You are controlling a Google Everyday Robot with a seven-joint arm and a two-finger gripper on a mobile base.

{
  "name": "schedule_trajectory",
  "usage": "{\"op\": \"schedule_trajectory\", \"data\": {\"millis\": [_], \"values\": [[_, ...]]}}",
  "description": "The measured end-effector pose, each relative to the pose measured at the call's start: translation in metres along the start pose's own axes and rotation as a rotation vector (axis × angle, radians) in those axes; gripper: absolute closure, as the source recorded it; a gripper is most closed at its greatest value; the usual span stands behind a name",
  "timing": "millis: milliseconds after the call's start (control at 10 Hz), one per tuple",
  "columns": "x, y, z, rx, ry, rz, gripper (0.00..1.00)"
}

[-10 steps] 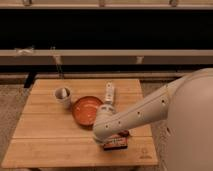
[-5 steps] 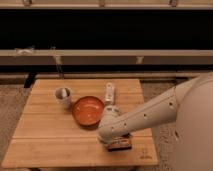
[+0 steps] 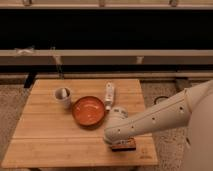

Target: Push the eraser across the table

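The eraser [image 3: 124,145] is a small flat block with a reddish top and a dark front edge. It lies near the front right edge of the light wooden table [image 3: 50,140]. My gripper [image 3: 116,139] is at the end of the white arm, which reaches in from the right. It is down at the eraser's left end, and the arm's end covers it. The arm also hides part of the eraser's top.
An orange bowl [image 3: 89,110] sits mid-table, just left of the arm. A white bottle [image 3: 109,95] is behind the bowl on the right, and a pale cup [image 3: 63,95] on the left. The front edge is close to the eraser. Dark shelving runs behind the table.
The arm has moved a little over the table's front right. The eraser has shifted slightly to the right.
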Motion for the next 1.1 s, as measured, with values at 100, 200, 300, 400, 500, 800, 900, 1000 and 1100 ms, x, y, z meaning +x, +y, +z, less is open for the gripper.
{"op": "schedule_trajectory", "data": {"millis": [100, 200, 300, 400, 500, 800, 900, 1000, 1100], "values": [[0.003, -0.001, -0.002, 0.004, 0.0, 0.005, 1.0], [0.007, -0.002, -0.003, 0.008, 0.001, 0.011, 1.0], [0.013, -0.004, -0.005, 0.014, 0.002, 0.023, 1.0], [0.017, -0.005, -0.006, 0.02, 0.002, 0.032, 1.0], [0.025, -0.007, -0.008, 0.027, 0.003, 0.047, 1.0], [0.045, -0.011, -0.013, 0.046, -0.002, 0.088, 1.0], [0.052, -0.013, -0.016, 0.057, -0.006, 0.106, 1.0], [0.056, -0.013, -0.017, 0.063, -0.01, 0.118, 1.0], [0.062, -0.014, -0.02, 0.071, -0.017, 0.134, 1.0]]}}
